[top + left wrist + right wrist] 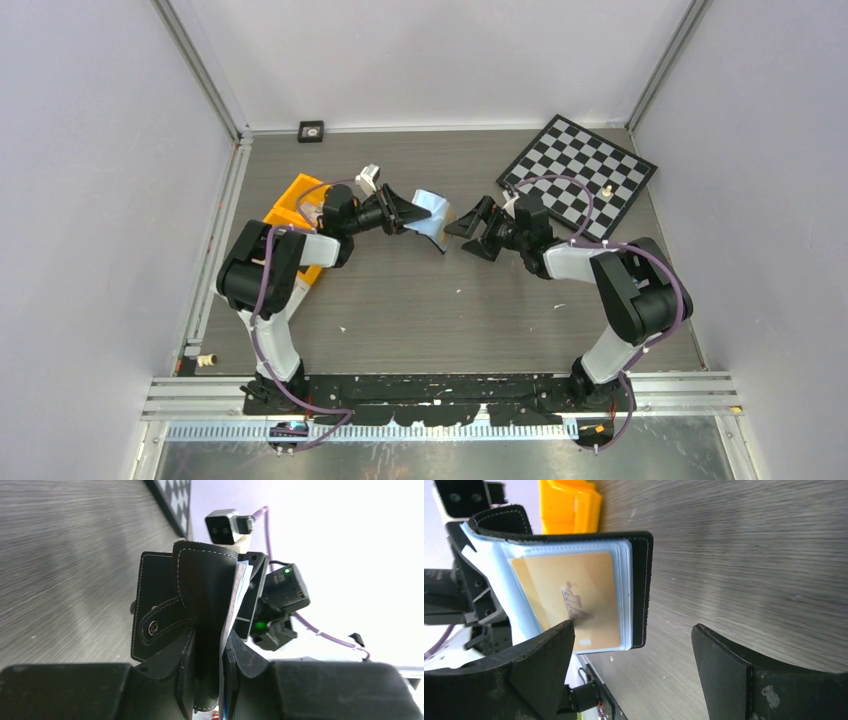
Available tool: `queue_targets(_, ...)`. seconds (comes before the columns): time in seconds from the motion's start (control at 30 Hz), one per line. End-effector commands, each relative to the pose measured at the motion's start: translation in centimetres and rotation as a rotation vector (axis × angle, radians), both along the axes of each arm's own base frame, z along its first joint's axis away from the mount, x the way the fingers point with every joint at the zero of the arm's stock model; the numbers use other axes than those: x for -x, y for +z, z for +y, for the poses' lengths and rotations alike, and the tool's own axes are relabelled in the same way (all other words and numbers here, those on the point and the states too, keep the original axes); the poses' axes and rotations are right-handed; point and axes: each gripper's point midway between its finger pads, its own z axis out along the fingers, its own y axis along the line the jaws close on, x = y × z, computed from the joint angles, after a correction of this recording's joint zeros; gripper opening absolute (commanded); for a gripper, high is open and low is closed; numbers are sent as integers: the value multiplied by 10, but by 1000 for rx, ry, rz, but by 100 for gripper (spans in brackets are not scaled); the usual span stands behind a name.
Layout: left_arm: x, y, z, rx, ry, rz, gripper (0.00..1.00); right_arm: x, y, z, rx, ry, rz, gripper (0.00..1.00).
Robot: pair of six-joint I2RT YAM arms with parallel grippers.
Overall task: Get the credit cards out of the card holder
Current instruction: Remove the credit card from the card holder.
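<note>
Floppy black leather folding card holder is pinched by the left fingers, up off the grey wood-grain desk; right fingers are spread wide beside it. The stiff, slick orange-tan credit card is probably best nipped by one edge.

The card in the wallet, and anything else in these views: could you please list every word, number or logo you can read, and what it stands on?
Nothing here is clear enough to quote.
Tan card in the clear sleeve of the wallet: a dark mark in its middle, too blurred to read.
Same card, pale patch near one edge: too small to read.
Chessboard: plain squares, no text seen.
Orange bin: no text seen.
</note>
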Motion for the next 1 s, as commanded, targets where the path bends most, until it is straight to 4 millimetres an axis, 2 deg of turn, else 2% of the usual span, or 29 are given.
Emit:
queue_targets(0.0,7,37,-3,128,-43,-85,13,-1,58,15,-186,57,-184,91)
queue_targets(0.27,7,38,-3,164,-45,-80,11,9,96,14,-296,69,-330,91)
queue_targets(0.33,7,37,-3,164,-39,-82,11,11,99,13,-315,66,-347,91)
queue_targets(0.57,7,34,-2,155,-34,-80,11,14,105,16,-374,87,-361,58)
queue_targets(0.63,7,30,-2,145,-35,-73,11,15,107,15,-378,84,-377,52)
queue_targets(0.73,6,26,-3,135,-33,-67,11,15,108,13,-359,77,-389,48)
queue_targets(0.97,7,26,-1,120,-26,-75,10,8,94,-1,-259,-6,-359,47)
